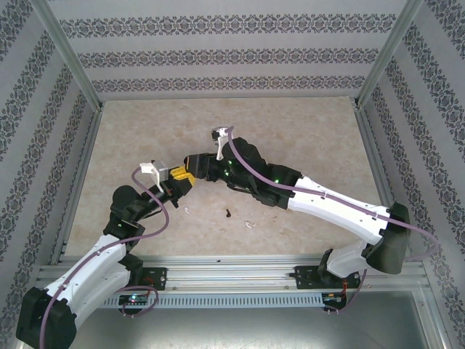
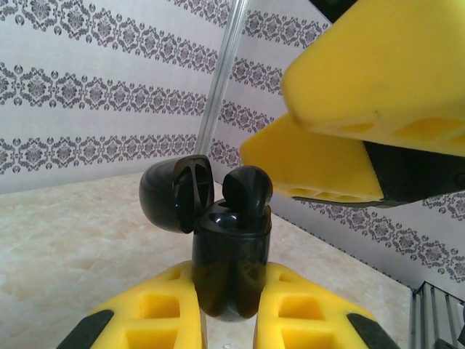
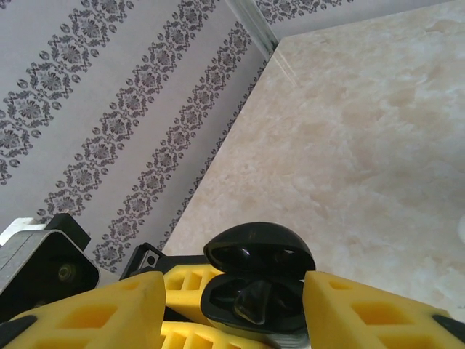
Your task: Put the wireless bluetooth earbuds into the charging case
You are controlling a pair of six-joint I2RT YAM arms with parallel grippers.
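The left tool [image 2: 229, 314] clamps the open black charging case [image 2: 231, 251], a black earbud [image 2: 247, 193] standing in it; the right tool [image 3: 234, 313], parted, hangs just above.

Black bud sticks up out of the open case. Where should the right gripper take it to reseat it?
Pinch the black bud by its rounded head, from above, clear of the open lid. The head stands above the case rim; the left gripper clamps the case body below.
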